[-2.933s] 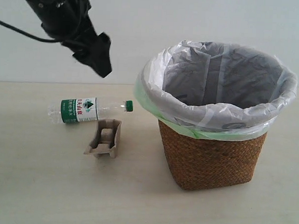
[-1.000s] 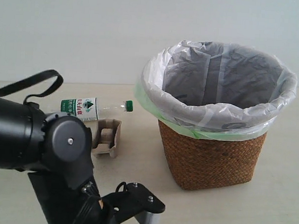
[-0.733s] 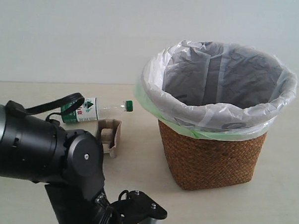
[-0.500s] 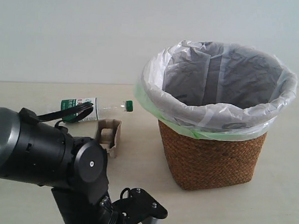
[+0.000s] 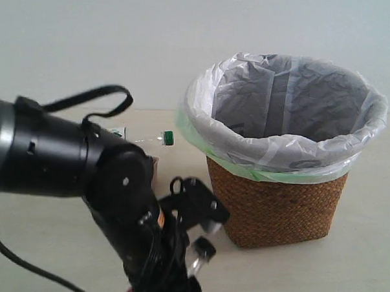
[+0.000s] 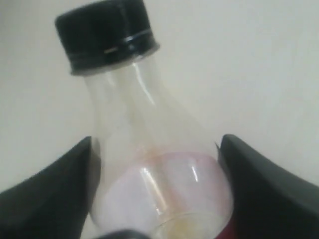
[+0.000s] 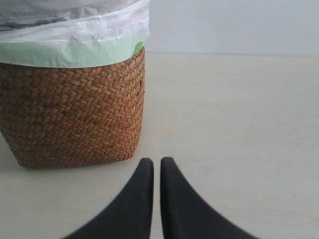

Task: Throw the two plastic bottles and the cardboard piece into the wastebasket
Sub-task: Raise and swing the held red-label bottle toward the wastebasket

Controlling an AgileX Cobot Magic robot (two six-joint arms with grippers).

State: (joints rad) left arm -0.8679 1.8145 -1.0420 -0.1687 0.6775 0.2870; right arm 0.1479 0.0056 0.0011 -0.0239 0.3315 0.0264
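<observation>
My left gripper [image 6: 158, 191] is shut on the clear bottle with the black cap [image 6: 104, 32]; its dark fingers [image 6: 47, 196] press both sides of the bottle's shoulder. In the exterior view the left arm [image 5: 84, 173] fills the front left and holds that bottle's black cap [image 5: 205, 250] low, next to the wicker wastebasket [image 5: 276, 211]. The green-capped bottle [image 5: 167, 138] lies on the table behind the arm, its label mostly hidden. The arm also hides nearly all of the cardboard piece. My right gripper [image 7: 156, 167] is shut on nothing, near the wastebasket [image 7: 75, 114].
The wastebasket's white bag and pale green edge [image 5: 246, 166] fold over its rim. A black cable loop [image 5: 93, 96] arches above the left arm. The pale table [image 7: 234, 109] spreads beyond the right gripper, and a plain wall stands behind.
The left arm has come down from the upper left and shifted right toward the wastebasket, with the black-capped bottle in its gripper. It now covers the cardboard piece and the green bottle's label.
</observation>
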